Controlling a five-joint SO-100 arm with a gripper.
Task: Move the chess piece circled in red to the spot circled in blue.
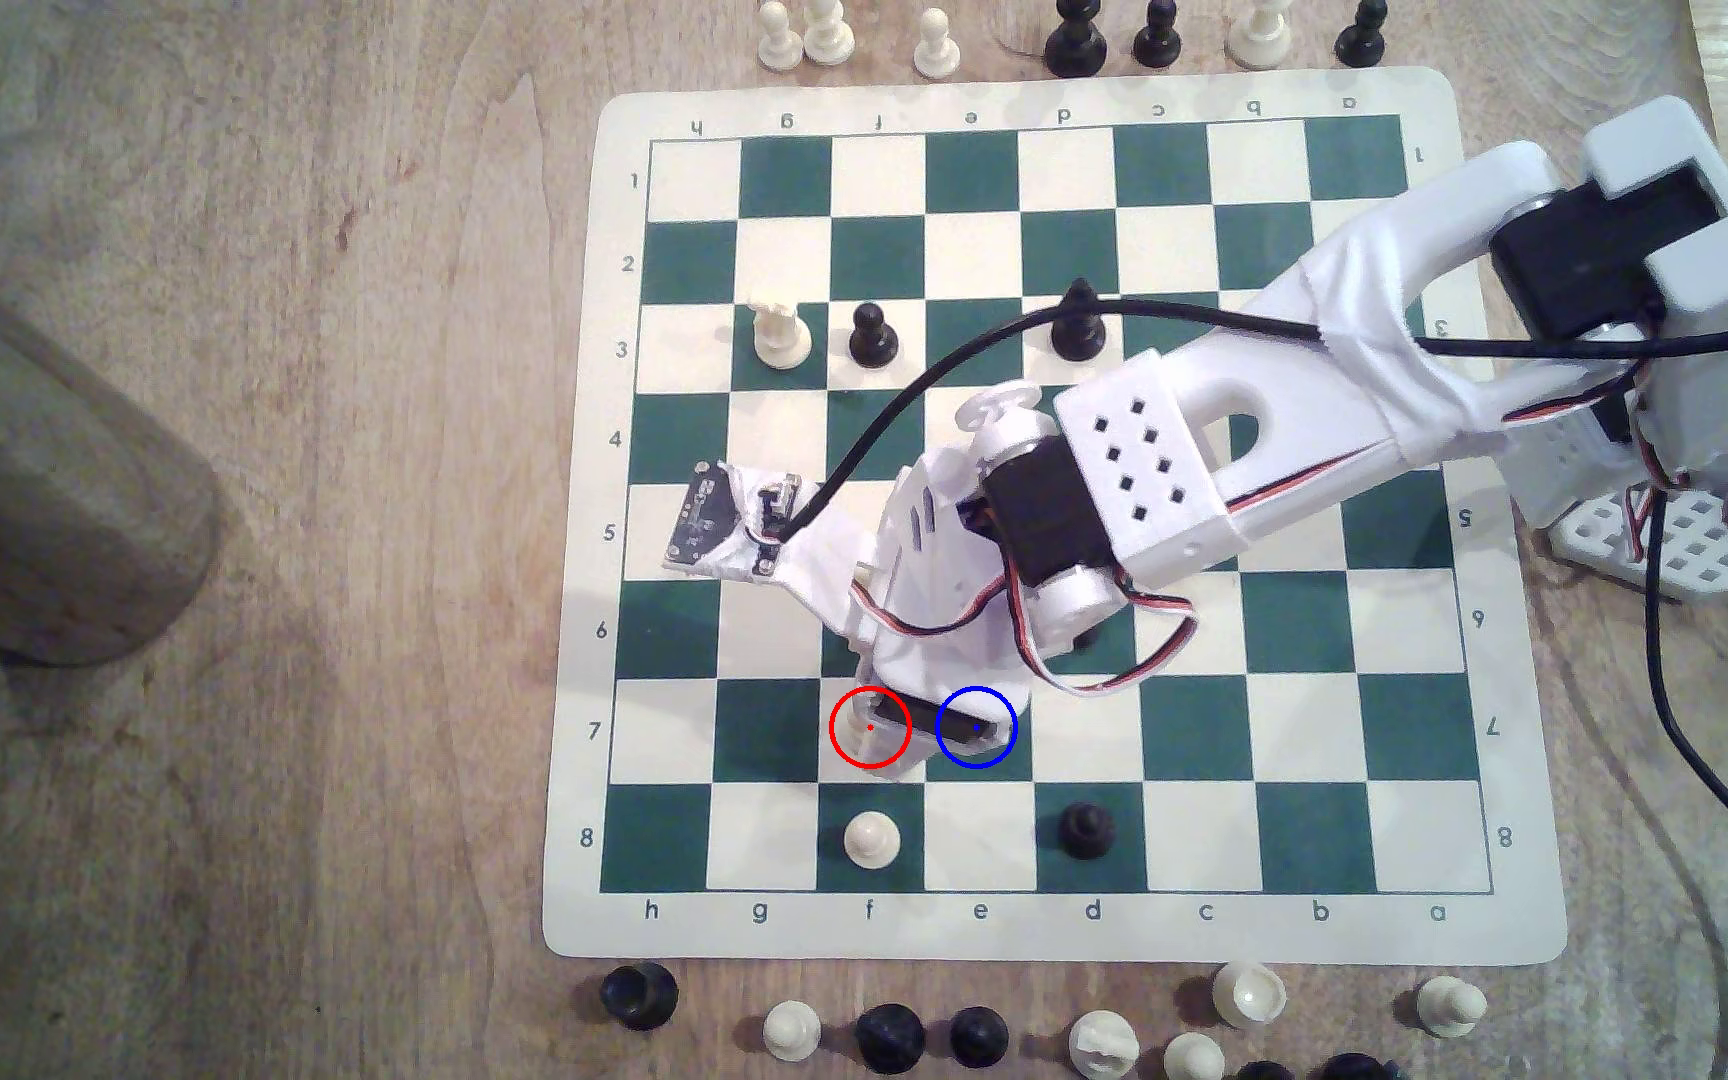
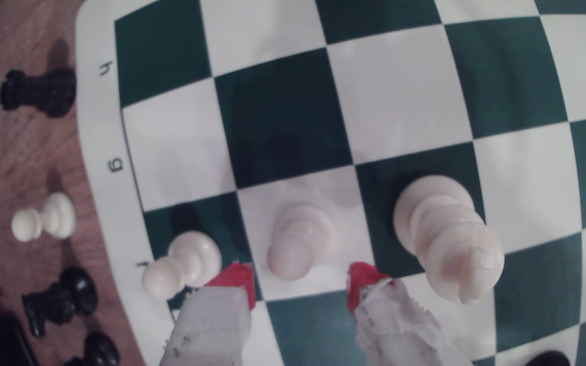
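The chess piece circled in red, a cream-white pawn (image 2: 295, 243), stands upright on a cream square. My gripper (image 2: 298, 285) is open, and its red-tipped fingers (image 2: 235, 281) sit on either side of the pawn's head with a gap on each side. In the exterior view the gripper (image 1: 901, 727) hangs over the red ring and hides most of the pawn. The spot circled in blue (image 1: 995, 756) is the dark green square just to the exterior view's right of the red ring. The gripper body partly covers it.
A taller white piece (image 2: 443, 239) and a white pawn (image 2: 182, 264) stand on the squares flanking the circled pawn. A black pawn (image 1: 1085, 829) sits two squares from the white pawn (image 1: 871, 837). Loose pieces line both board ends. A cylinder (image 1: 39, 467) lies at the exterior view's left.
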